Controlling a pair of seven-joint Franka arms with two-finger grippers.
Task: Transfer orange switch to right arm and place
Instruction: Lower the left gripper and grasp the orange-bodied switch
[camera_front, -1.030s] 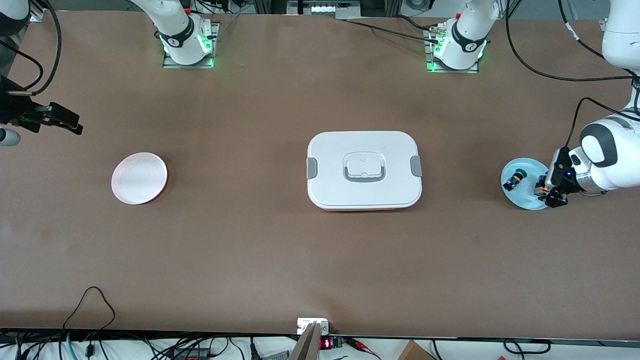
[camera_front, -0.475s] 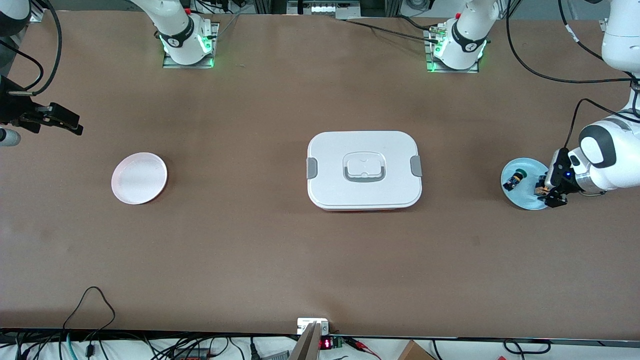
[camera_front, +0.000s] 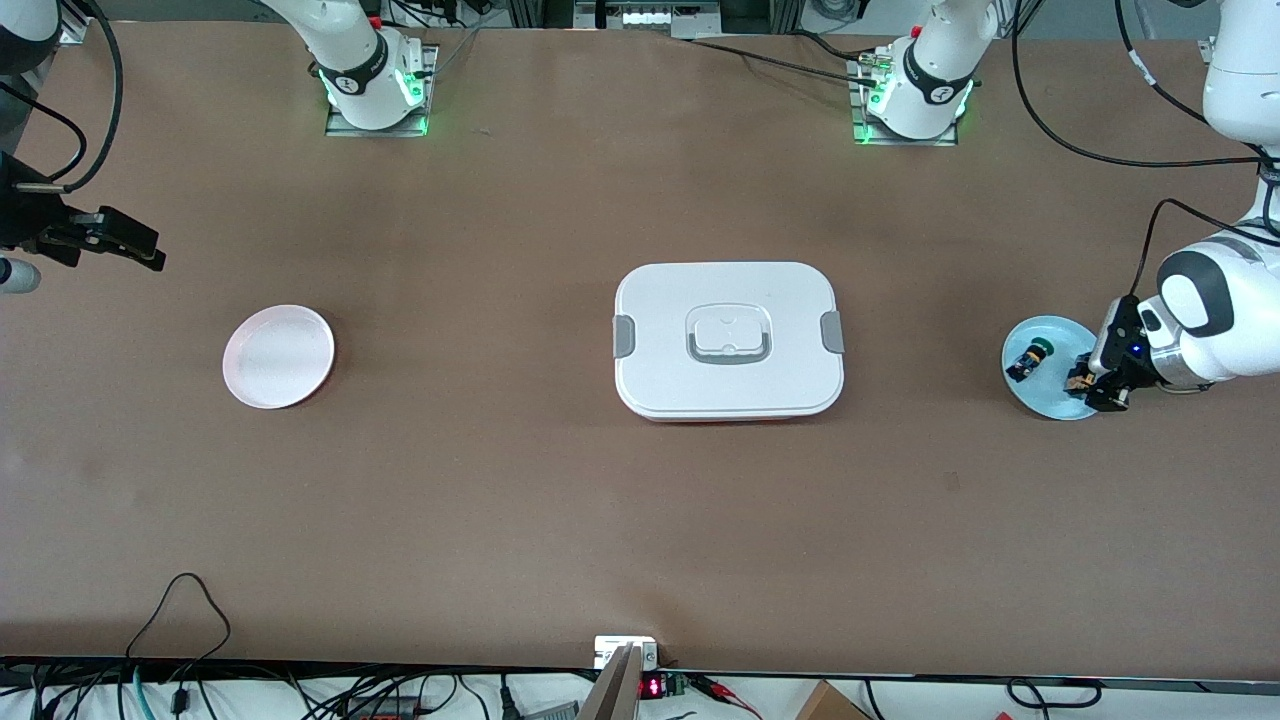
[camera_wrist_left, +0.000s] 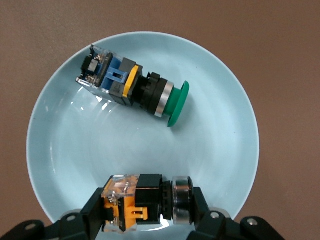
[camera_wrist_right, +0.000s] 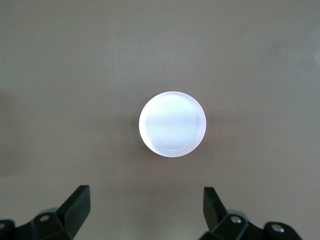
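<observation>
The orange switch (camera_wrist_left: 142, 204), black with an orange block and a clear end, lies lengthwise between the fingers of my left gripper (camera_wrist_left: 145, 210). The fingers press on both its ends, at the rim of the light blue plate (camera_wrist_left: 215, 150). In the front view the left gripper (camera_front: 1092, 387) and the orange switch (camera_front: 1078, 381) are at the plate's (camera_front: 1050, 402) edge, at the left arm's end of the table. My right gripper (camera_wrist_right: 147, 200) is open and empty. It hangs high (camera_front: 135, 245) at the right arm's end of the table.
A similar switch with a green cap (camera_wrist_left: 135, 90) lies on the blue plate, also seen in the front view (camera_front: 1030, 357). A white plate (camera_front: 278, 356) sits below the right gripper (camera_wrist_right: 172, 124). A white lidded box (camera_front: 728, 340) stands mid-table.
My left gripper has closed on the orange switch at the plate's rim. The right arm has not moved.
</observation>
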